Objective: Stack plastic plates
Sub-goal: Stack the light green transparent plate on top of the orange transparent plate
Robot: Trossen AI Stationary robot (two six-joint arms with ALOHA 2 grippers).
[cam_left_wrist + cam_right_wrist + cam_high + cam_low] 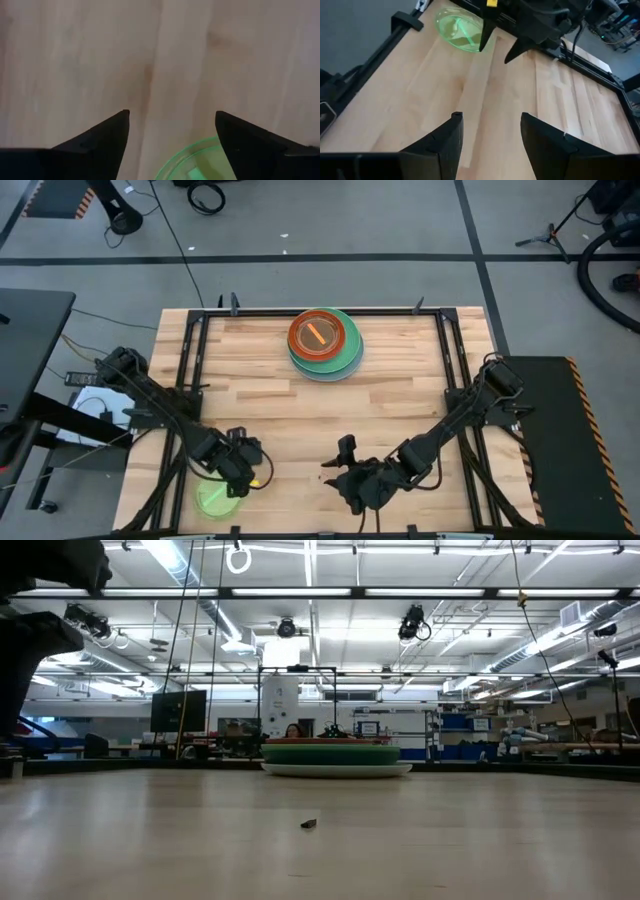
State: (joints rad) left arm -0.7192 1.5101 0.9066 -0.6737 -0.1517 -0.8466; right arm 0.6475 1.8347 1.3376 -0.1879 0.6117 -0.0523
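A stack of plastic plates (325, 343) stands at the table's far middle, with an orange-red plate on top of green and light blue ones; it also shows in the low view (335, 755). A small translucent lime plate (215, 498) lies flat near the table's near left corner, and also shows in the right wrist view (459, 29). My left gripper (250, 477) is open, pointing down just right of the lime plate; the plate's rim (192, 160) shows between the fingers of my left gripper (171, 114). My right gripper (340, 467) is open and empty at the near middle, its fingers (491, 116) above bare wood.
A black metal frame (190, 350) runs along the table's sides and far edge. A small dark crumb (309, 824) lies on the wood. Bare wood lies between the stack and both grippers. A person shows far behind the table (293, 730).
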